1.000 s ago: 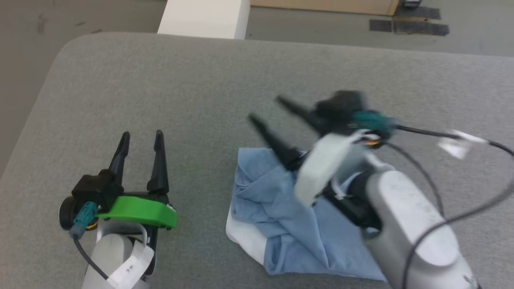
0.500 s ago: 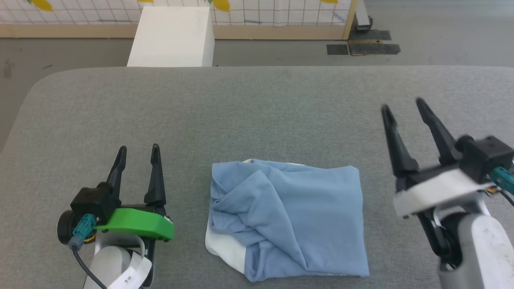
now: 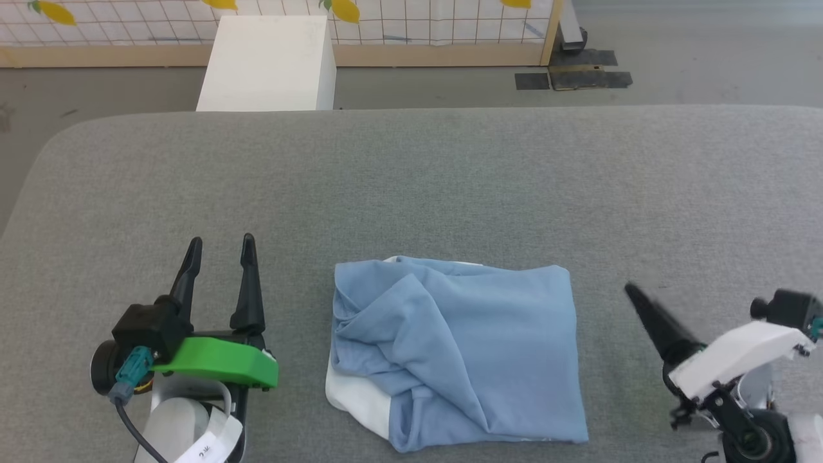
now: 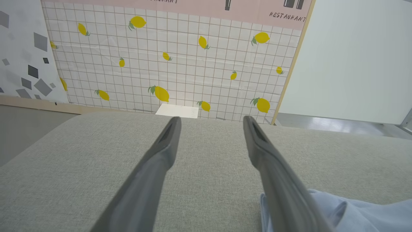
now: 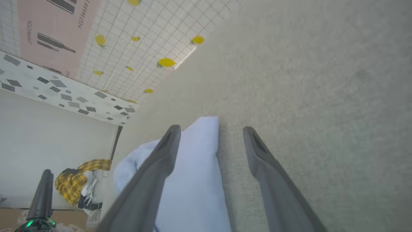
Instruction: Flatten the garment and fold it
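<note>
Head view: the left claw (image 3: 221,239) is seen wide open and empty at lower left. The right claw (image 5: 211,128), likewise spread and empty, is placed at lower right. Between them, low on the grey desk (image 3: 411,180), the blue shirt (image 3: 463,347) lies folded but creased. Folding seems nearly done; smoothing the bunched left side would be called for next.

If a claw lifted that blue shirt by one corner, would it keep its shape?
Probably not: the shirt lies in soft creases on the table, so a lifted corner would likely drape and the folds fall open. It looks thin, so likely light. Pushed, it would probably bunch rather than slide, as the table's grey covering looks like rough fabric.
</note>
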